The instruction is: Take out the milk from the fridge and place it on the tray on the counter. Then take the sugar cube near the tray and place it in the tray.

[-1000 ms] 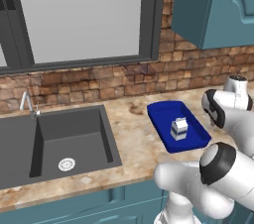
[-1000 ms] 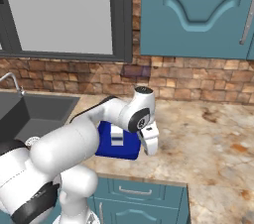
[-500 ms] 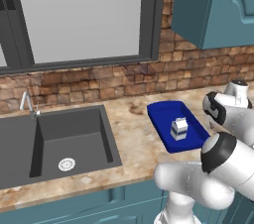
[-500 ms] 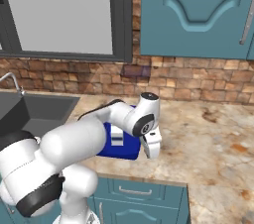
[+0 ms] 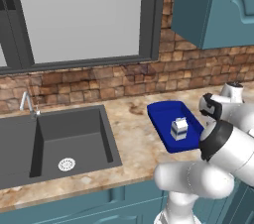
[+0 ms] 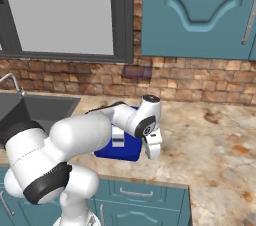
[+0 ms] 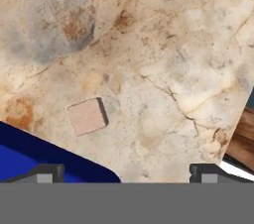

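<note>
Milk carton point(image 5: 179, 129) stands upright in the blue tray point(image 5: 163, 110) on the table point(image 5: 134, 134), so the first half of the task looks done. What remains is the sugar cube point(image 7: 88, 116), which lies on the bare stone just beside the tray's rounded corner, apart from it and not touching the rim.

End effector point(image 6: 152, 149) hangs over the table just past the tray's right edge, pointing down, released and spread wide, nothing between the fingertips point(image 7: 48, 173).

Handling judgement: the cube should be very light and rigid, with flat faces, but likely crumbly at edges and corners (a hard squeeze could chip it). It is small and low, so the pads must come nearly to the stone before closing. Best hold: two opposite flat side faces, jaws squared to them, centred. In the hand view it sits rotated and off toward one fingertip, so some shift and wrist turn seem needed first.
</note>
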